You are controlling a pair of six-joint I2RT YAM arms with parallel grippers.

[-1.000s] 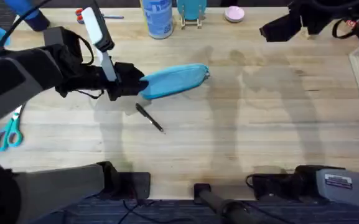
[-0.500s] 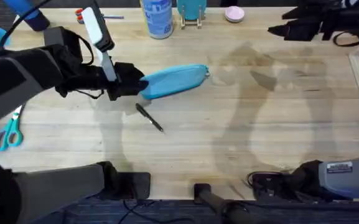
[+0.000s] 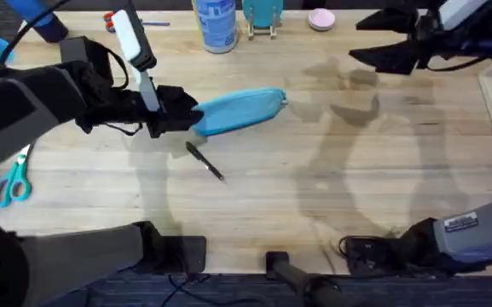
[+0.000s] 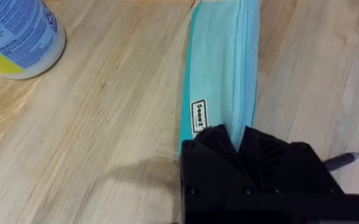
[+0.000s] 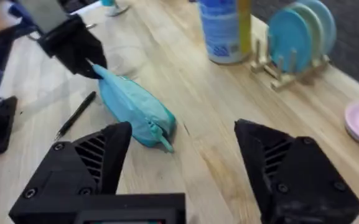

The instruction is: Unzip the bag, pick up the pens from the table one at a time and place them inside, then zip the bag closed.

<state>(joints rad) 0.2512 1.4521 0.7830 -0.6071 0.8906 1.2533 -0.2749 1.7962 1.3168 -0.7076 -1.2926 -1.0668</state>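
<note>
**Left pincer clamped on the pouch's end; right pincer wide open near the far right corner**

The bag [image 3: 237, 111] lies on the desk [image 3: 356, 188], in the far half and a little left of the middle, its length running slightly aslant to the far edge. The left pincer [image 3: 177, 111] has the pouch's left end pinched between its fingers; in the left wrist view its black fingers [image 4: 219, 146] are closed together over the fabric, just beside a small label sewn on the bag [image 4: 219, 68]. The zip appears to run along the pouch's length, but whether it is drawn open cannot be told.

One pen [image 3: 205, 160] lies bare on the desk just on the near side of the clamped end, slanted, apart from the bag. In the left wrist view only its tip [image 4: 347, 160] shows beside the finger block; the rest is hidden.

The right pincer [image 3: 390, 53] hangs above the desk near the far right corner, well apart from the bag. Its fingers [image 5: 92, 162] stand spread wide with nothing between them, and past them the bag [image 5: 135, 112] and pen [image 5: 76, 115] show.

A blue-and-white canister [image 3: 216, 24] stands at the far edge, beyond the bag. Teal-handled scissors [image 3: 11, 183] lie near the left edge, partly cut off by the left arm.
</note>
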